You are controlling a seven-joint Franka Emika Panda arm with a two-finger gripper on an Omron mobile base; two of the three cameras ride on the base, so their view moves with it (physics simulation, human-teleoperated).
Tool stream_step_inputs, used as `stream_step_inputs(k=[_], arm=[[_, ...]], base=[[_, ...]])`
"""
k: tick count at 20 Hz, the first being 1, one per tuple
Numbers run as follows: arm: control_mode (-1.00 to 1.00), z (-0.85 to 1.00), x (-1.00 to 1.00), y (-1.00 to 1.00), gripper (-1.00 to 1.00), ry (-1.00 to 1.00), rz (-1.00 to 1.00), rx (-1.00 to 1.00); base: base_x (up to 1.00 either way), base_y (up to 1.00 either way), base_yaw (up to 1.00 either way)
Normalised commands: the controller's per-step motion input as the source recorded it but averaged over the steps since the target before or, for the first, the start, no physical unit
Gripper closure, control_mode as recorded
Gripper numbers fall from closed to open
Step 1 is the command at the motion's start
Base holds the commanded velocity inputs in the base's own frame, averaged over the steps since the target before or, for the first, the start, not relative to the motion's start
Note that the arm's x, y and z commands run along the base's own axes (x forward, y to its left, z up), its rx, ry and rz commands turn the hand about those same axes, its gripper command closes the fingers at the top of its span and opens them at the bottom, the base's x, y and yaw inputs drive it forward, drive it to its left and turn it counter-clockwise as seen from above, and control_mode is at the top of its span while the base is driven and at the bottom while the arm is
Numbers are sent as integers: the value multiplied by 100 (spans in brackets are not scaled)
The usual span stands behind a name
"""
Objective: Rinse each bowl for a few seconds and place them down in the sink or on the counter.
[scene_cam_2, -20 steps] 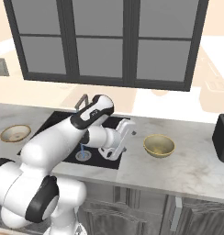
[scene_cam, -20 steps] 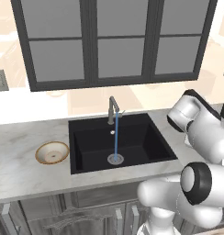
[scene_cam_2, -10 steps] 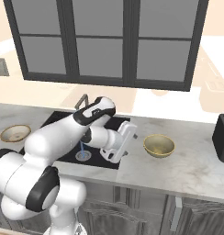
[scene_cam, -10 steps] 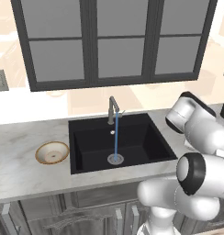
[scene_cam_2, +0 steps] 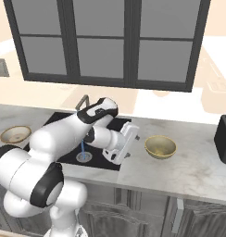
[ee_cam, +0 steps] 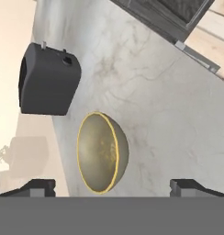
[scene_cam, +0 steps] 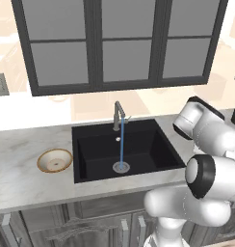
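One long marbled table [scene_cam_2: 193, 162] carries everything, with grey cabinets [scene_cam_2: 133, 213] below it and one dark-framed window [scene_cam: 119, 43] on the wall behind. Set into it is one black sink [scene_cam: 138, 149], where a single thin stream of water [scene_cam: 122, 142] runs from the grey faucet [scene_cam: 118, 115] onto the round silver drain [scene_cam: 121, 167]. One dark box-shaped appliance [ee_cam: 47, 80] stands on the table at the far right. There are two bowls: the olive-yellow bowl [scene_cam_2: 160, 146] rests upright right of the sink, and the shallow tan-rimmed bowl [scene_cam: 55, 160] sits left of the sink. The pincer [ee_cam: 114, 186] has its tips wide apart, holding nothing, with the olive-yellow bowl just ahead between them.
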Motion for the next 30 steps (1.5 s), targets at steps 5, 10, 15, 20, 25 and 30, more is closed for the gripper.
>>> stream_step_inputs(k=[5, 10, 15, 20, 25, 30], arm=[[-100, 0, 15, -1, -100, 3, 0, 0], [-100, 0, 16, -7, -100, 2, 0, 1], [-100, 0, 16, -9, -100, 0, 0, 1], [-100, 0, 17, -12, -100, 1, 0, 2], [-100, -4, 10, -10, -100, 2, 0, 2], [-100, -10, 3, -8, -100, 1, 1, 2]], base=[[0, 0, 0], [0, 0, 0], [0, 0, 0], [0, 0, 0], [0, 0, 0], [0, 0, 0]])
